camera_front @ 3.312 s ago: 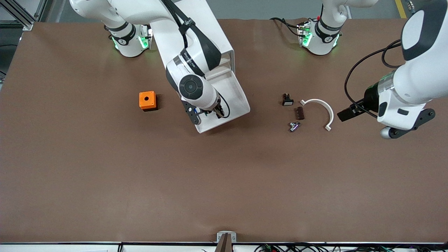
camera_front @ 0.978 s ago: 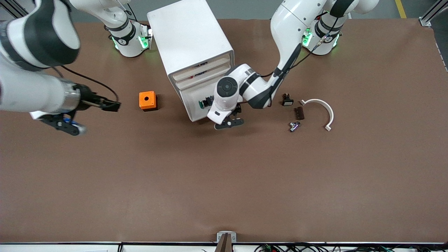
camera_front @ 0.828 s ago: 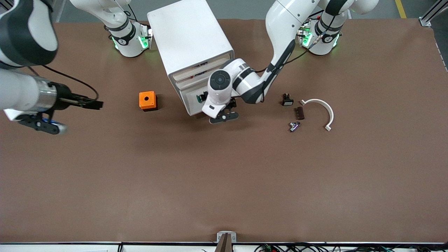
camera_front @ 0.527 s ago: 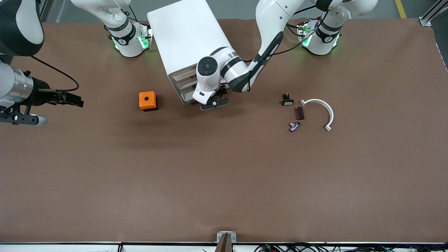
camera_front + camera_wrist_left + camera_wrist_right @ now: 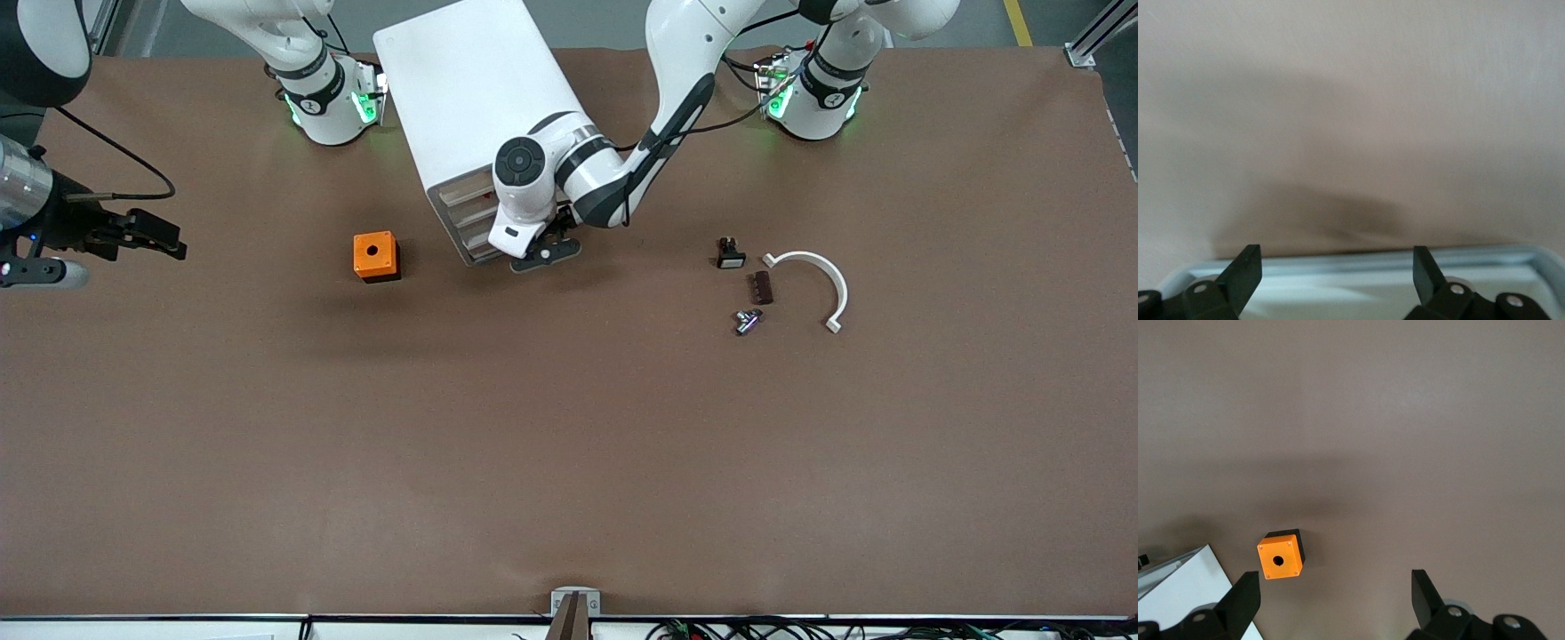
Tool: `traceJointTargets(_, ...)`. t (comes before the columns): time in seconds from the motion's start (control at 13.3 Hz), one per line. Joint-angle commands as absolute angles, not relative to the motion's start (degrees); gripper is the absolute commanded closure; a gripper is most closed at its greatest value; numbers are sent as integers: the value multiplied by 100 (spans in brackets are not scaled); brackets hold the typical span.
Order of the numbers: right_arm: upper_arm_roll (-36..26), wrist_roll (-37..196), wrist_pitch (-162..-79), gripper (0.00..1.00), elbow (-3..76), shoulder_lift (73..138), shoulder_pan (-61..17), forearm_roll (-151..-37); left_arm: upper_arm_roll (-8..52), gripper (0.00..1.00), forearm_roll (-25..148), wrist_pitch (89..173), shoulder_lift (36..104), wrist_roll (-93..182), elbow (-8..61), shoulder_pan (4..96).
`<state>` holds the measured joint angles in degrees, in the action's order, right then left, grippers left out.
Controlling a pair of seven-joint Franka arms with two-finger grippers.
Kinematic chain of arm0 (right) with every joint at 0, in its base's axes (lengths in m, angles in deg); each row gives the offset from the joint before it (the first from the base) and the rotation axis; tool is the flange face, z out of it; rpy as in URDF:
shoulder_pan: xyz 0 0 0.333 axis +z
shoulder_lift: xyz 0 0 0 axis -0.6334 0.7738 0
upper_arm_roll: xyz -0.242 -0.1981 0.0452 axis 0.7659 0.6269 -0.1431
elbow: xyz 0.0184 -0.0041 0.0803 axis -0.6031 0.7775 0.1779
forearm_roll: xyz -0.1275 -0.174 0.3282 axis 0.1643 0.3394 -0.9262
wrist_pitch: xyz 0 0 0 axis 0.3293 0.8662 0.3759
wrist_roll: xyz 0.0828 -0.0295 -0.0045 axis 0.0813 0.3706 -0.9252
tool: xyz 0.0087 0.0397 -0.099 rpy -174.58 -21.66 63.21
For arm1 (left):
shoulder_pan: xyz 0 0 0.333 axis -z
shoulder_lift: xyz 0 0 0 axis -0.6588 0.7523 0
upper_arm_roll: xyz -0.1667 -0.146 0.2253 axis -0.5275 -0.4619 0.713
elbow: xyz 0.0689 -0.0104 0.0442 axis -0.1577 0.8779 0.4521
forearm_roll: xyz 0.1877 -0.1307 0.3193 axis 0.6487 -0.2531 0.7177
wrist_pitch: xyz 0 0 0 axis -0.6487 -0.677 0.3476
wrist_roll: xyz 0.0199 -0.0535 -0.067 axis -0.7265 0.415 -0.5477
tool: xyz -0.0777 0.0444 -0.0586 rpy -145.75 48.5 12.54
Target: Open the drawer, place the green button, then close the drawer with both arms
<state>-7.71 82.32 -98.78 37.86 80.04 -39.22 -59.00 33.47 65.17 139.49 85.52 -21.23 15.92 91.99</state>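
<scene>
White plastic cabinet (image 5: 480,107) sits around 12 o'clock on the brown table (image 5: 569,444), with its front angled toward roughly 5 o'clock. The 3 drawers (image 5: 464,220) in that front all look pushed in, as far as the front view shows.

The left gripper (image 5: 1337,263) is down low right in front of the cabinet, at the table-level end of the drawer stack. Its 2 fingers (image 5: 1245,273) stand wide apart with nothing between them. Its wrist camera shows a white tray rim (image 5: 1405,259) just under the fingertips (can't tell which of the 3 drawers it belongs to) and bare table past it.

The button isn't visible in any of the 3 views, so I can't tell where it is.

The right gripper (image 5: 1335,583) hangs over the table out at 9 o'clock in the front view, at the right arm's end and well apart from everything. Its jaws are spread too and hold nothing. That arm is moving.

An orange box (image 5: 375,256) with a hole on top sits at about 9 o'clock from the cabinet front, near it but not touching.

Off at 3 o'clock from the cabinet front there's a little cluster: a black switch (image 5: 731,253), a small brown piece (image 5: 760,287), a small metal part (image 5: 747,321) and a white curved clip (image 5: 813,271).
</scene>
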Motion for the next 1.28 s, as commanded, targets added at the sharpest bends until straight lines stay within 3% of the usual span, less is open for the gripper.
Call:
traceJointTargets(0.0,-886,8154,-9720,0,3506,7958,-4035,-5773,3347,0,6691,13655,7890,-1800,1691,8430)
traceJointTargets(0.45,-886,8154,-8955,0,2478,8054,-4140,-5808,3347,0,7253,13462,6880,-1544,1480,6848)
traceJointTargets(0.68,-895,8163,-8946,0,2477,8063,-4132,-5817,3329,0,7254,13444,6466,-1386,1393,6188)
traceJointTargets(1.2,-895,8163,-8946,0,2477,8089,-4097,-5790,3303,0,7193,11478,5613,1449,892,4949)
